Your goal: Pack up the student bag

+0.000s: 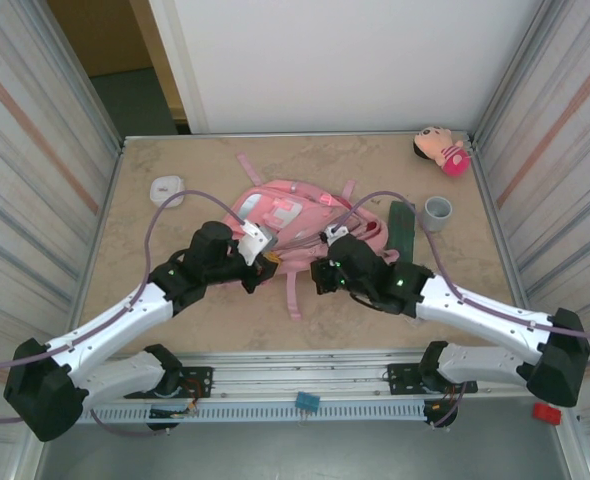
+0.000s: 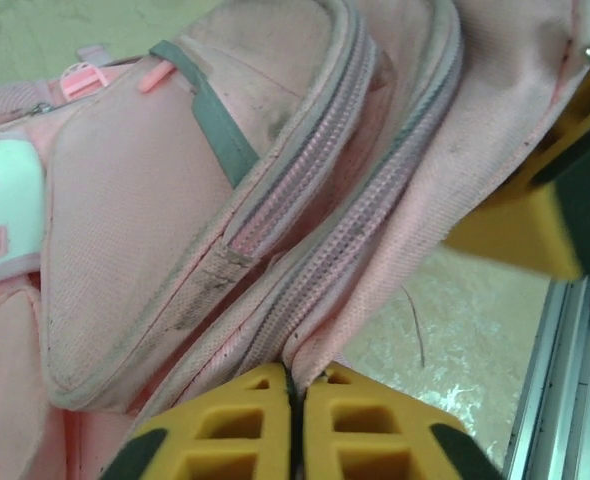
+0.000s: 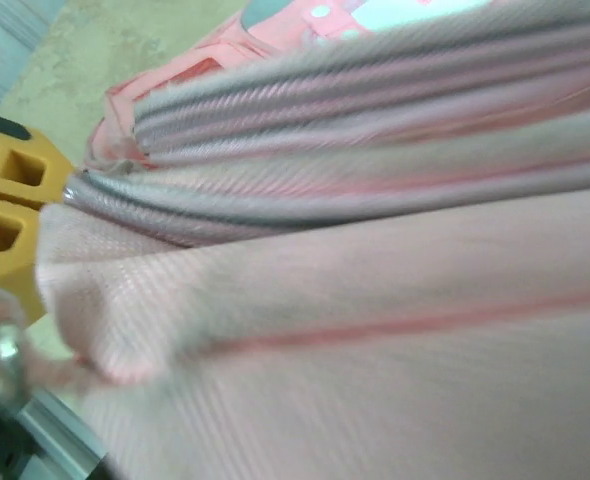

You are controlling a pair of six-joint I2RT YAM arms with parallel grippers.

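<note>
Yellow pads [image 2: 237, 425] of the left gripper [image 2: 295, 388] lie at the bottom of the left wrist view, drawn together to a thin slit. A fold of the student bag [image 2: 165, 230] runs straight into that slit, so this pincer is narrow and nipping cloth just below the two zipper tracks [image 2: 325, 200], which both look closed here

Seen from above, the bag lies flat in the middle of the table [image 1: 145, 310], one pink strap [image 1: 293, 292] trailing toward the arms. Both grippers meet its near edge, the left one toward the left and the right gripper [image 1: 323, 277] toward the right. That right pincer is closed. Its wrist view is pressed against blurred pink cloth and zipper teeth, and in the left wrist view a second yellow finger [image 2: 505, 225] at the right has the bag's cloth draped into it, so I judge that it grips the bag's edge too

Pinching the same edge at two separate spots probably serves to stretch the fabric along the zipper and steady the bag so its mouth can be opened

Loose things wait around it: a plush doll [image 1: 441, 150] in the far right corner, a grey cup [image 1: 437, 211] and a dark green strip [image 1: 403, 232] just right of the bag, a small white object [image 1: 167, 188] to the far left. Packing itself looks not yet begun
</note>
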